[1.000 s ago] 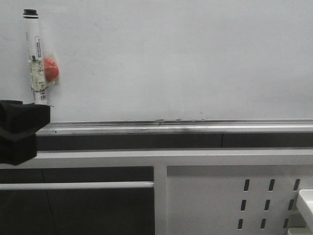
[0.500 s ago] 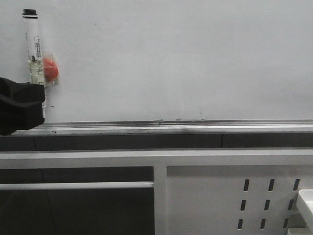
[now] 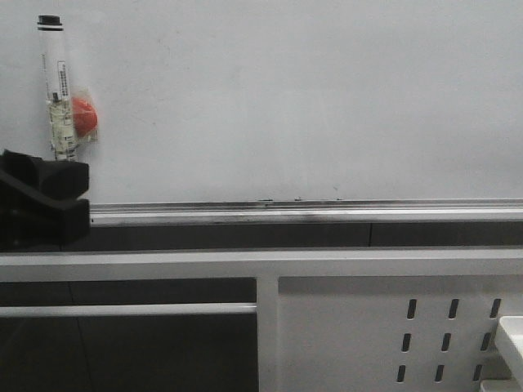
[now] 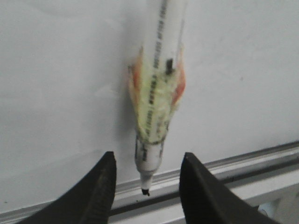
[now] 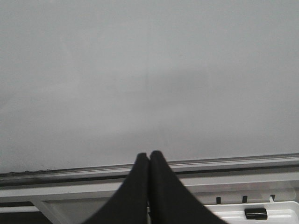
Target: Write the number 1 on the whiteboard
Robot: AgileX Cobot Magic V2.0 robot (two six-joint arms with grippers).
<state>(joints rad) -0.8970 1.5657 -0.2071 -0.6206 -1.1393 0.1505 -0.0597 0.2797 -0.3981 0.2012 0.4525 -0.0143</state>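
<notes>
Setting: a pale grey-white whiteboard [image 3: 310, 98] fills the upper part of the front view, with a metal rail [image 3: 327, 214] along its bottom edge.
Whiteboard surface: bare and glossy over the visible area, with only a few tiny dark specks just above the rail near the middle; no marker stroke for the number can be made out in any view.
Marker pen [image 3: 59, 90]: it stands upright against the board at the far left, black cap on top, white barrel with printed text, and a red blob [image 3: 84, 116] stuck beside its middle.
Marker pen, close view [image 4: 156, 88]: the bare dark tip points down toward the rail, and a yellowish, red-edged wrapping surrounds the middle of the barrel.
Left gripper [image 4: 147, 186]: its two black fingers [image 4: 100, 186] stand well apart, one on either side of the pen's lower end; neither visibly touches the barrel.
Left gripper, front view [image 3: 41, 208]: a black block at the left edge, covering the pen's lower end and the start of the rail.
Right gripper [image 5: 149, 161]: its two black fingertips are pressed together with nothing between them, held in front of the rail and bare board.
Below the rail: a white metal frame [image 3: 270, 265] with a slotted panel [image 3: 449, 339] at the lower right.
</notes>
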